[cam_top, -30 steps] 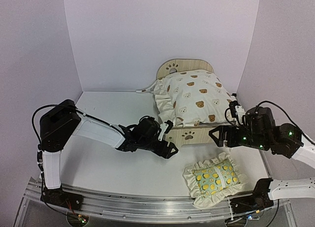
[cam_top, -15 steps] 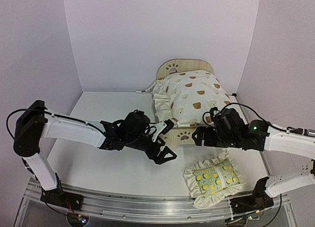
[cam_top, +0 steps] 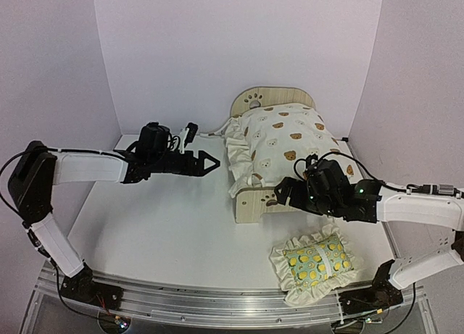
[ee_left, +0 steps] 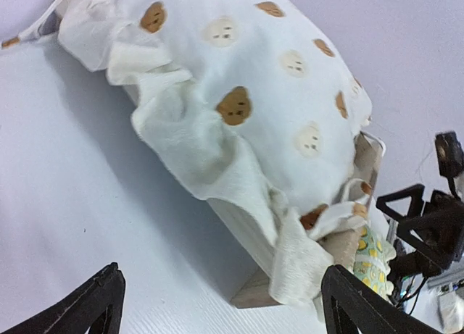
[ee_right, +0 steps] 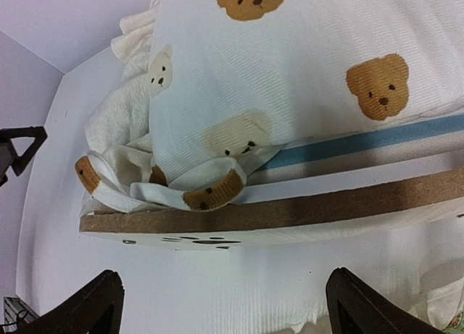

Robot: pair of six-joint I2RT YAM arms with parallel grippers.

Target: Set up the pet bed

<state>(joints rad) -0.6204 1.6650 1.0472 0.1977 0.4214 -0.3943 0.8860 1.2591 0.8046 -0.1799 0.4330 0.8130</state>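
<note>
The pet bed (cam_top: 255, 201) stands at the back right, its paw-print headboard (cam_top: 275, 96) toward the wall. A cream bear-print cushion (cam_top: 281, 140) lies in it, its ruffle hanging over the left rail. My left gripper (cam_top: 200, 150) hovers open to the left of the bed, clear of it, nothing between its fingers. In the left wrist view the cushion (ee_left: 254, 88) drapes over the frame's corner (ee_left: 255, 294). My right gripper (cam_top: 291, 183) is open just in front of the footboard (ee_right: 290, 212). The striped base (ee_right: 377, 140) shows under the cushion (ee_right: 290, 66).
A green lemon-print pillow (cam_top: 317, 260) lies on the table near the front right, just below the right arm. The white walls close in behind the bed and on both sides. A cushion tie (cam_top: 212, 132) trails on the table left of the headboard.
My left gripper has pulled back from the footboard, up and to the left, and stands wider. The right gripper has slid left to the footboard. The cushion has settled lower in the bed.
</note>
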